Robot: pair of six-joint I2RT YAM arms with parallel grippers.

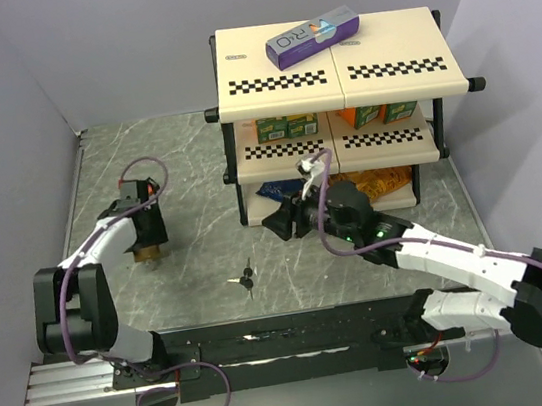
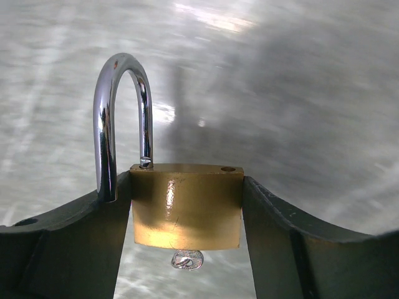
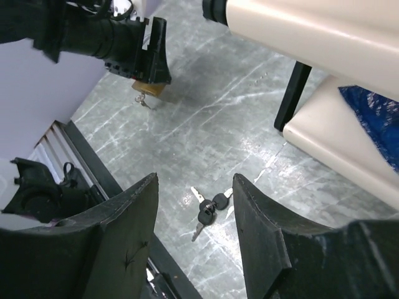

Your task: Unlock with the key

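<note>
Three small keys (image 3: 209, 210) are found lying flat on the table (image 1: 176, 176). They are joined at their rounded black heads, and their thin silver blades are splayed apart. They are located on the open surface between the two arms, in front of the shelf unit and well apart from the padlock. The right gripper (image 3: 194, 180) is held above them with its matt black fingers spread and nothing between them; the keys are seen through the gap.

The left gripper (image 2: 187, 187) is clamped on the padlock (image 2: 187, 215), whose flat sides are pressed by the two black fingers. The body is a squarish block of polished brass, lightly scratched. The shackle (image 2: 115, 112) is a bright chromed bow. Its shorter leg is seen ending at the top face of the body, and an empty hole is shown at the opposite corner. A small silver key (image 2: 187, 260) is noted protruding from the face opposite the shackle.

The table is surfaced in a grey-green, stone-patterned sheet with pale veins, faintly glossy. It is enclosed by plain lavender walls (image 1: 127, 41). A three-tier shelf unit (image 1: 390, 45) of cream panels with black-and-white chequered strips, carried on a black tubular frame, is set at the far side. A purple carton (image 1: 313, 35) is laid on its top, and coloured packets are stored beneath.
</note>
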